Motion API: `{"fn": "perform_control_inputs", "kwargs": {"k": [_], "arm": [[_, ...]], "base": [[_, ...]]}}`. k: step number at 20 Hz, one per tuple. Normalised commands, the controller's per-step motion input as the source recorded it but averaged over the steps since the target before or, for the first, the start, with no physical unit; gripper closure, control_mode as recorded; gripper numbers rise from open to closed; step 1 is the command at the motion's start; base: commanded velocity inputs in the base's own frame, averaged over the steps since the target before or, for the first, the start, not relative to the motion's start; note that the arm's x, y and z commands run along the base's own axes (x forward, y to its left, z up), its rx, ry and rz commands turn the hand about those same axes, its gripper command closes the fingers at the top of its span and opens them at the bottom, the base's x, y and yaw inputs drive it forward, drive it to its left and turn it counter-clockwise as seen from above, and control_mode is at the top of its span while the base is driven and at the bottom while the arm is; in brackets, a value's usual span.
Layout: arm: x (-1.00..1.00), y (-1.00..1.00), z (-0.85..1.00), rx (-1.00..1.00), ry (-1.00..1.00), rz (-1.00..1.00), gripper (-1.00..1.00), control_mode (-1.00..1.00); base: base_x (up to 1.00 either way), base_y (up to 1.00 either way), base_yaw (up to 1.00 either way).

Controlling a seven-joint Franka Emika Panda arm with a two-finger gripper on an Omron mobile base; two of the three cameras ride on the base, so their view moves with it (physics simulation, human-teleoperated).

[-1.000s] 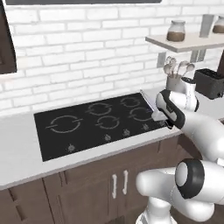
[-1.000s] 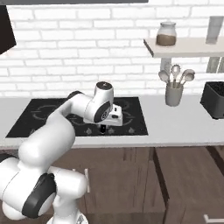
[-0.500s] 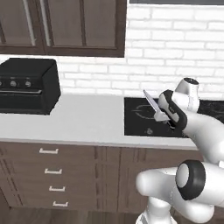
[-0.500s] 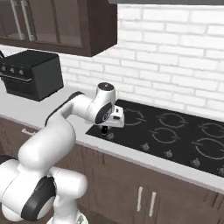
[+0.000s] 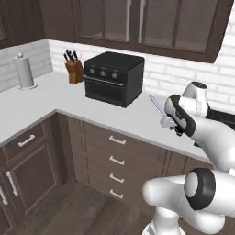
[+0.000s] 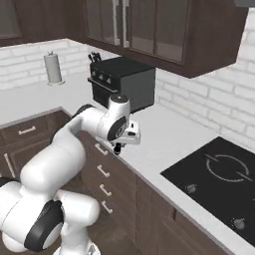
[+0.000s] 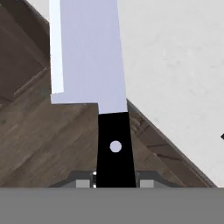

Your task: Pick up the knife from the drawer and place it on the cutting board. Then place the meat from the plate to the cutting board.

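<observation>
Item: the knife (image 7: 87,57), black handle with a pale rivet, broad silver-grey blade; I have it clamped by the handle in the claw (image 7: 114,183), whose jaws are closed tight on either side of the handle's lower end. The blade runs straight out from the claw along its axis, which I judge suits carrying: the tip points away from the arm and the grip sits low on the handle, near the butt. In the left base view the knife (image 5: 156,104) juts up and to the left of the claw (image 5: 169,123), tilted, its tip above the white bench (image 5: 69,98). Position: the claw hangs at the near edge of the bench, over the dark drawer fronts (image 5: 117,160), as the hand view also suggests with wood floor on one side of the blade and bench top on the other. Also on the bench: black countertop oven (image 5: 114,78), knife block (image 5: 72,69), paper-towel roll (image 5: 25,71) to the far left; a hob (image 6: 219,184) to the right. Status, my judgement: knife in transit, placement pending, meat step not yet begun.
</observation>
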Motion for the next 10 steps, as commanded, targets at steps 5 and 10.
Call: {"fn": "perform_control_inputs", "kwargs": {"k": [5,10], "arm": [[0.0,0.0,0.0,0.0,0.0,0.0,1.0,1.0],[0.0,0.0,0.0,0.0,0.0,0.0,1.0,1.0]], "base": [[0.08,0.25,0.5],[0.49,0.18,0.43]]}}
